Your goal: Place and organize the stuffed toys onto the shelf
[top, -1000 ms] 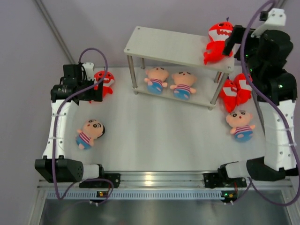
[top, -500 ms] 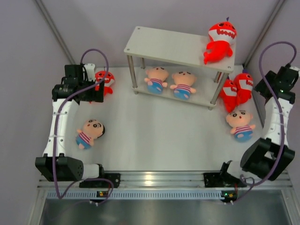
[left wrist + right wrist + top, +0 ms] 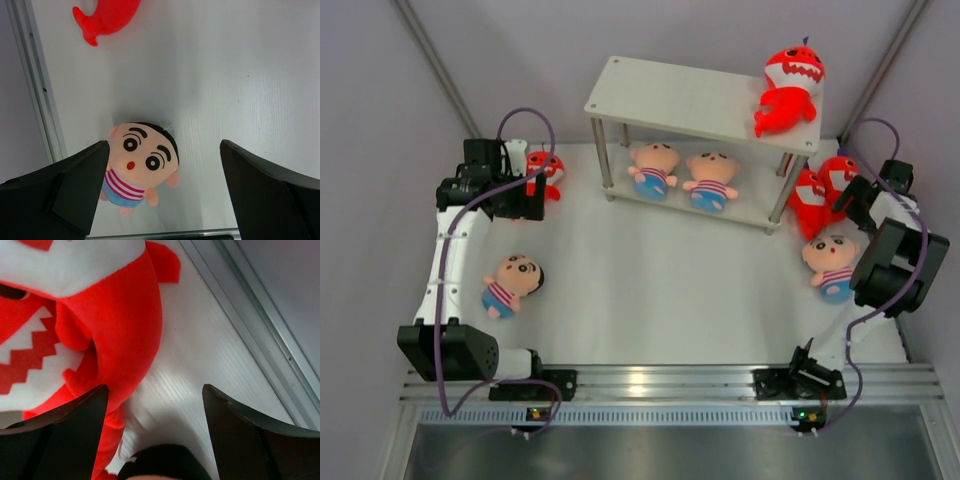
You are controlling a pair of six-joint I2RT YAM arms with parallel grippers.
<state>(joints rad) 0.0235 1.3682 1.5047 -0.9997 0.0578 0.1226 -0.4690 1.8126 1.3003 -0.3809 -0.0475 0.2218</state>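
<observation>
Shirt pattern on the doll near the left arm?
Red-and-white stripes on the boy doll; the left wrist view shows it best.

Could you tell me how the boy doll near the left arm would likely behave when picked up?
The boy doll looks like soft plush, so it probably squashes and weighs little. Its head dwarfs its body, so gripped by the body it may droop headfirst.

The white table has a matte, faintly ribbed top. Plain lilac-grey walls close it in on its left, far and right sides. A thin metal strut slants past its far left corner, and a second strut past its far right corner. An aluminium rail runs along its near edge, catching a bright glare. Nearer than the rail lies a dull grey metal sheet. The light is soft and even.
</observation>
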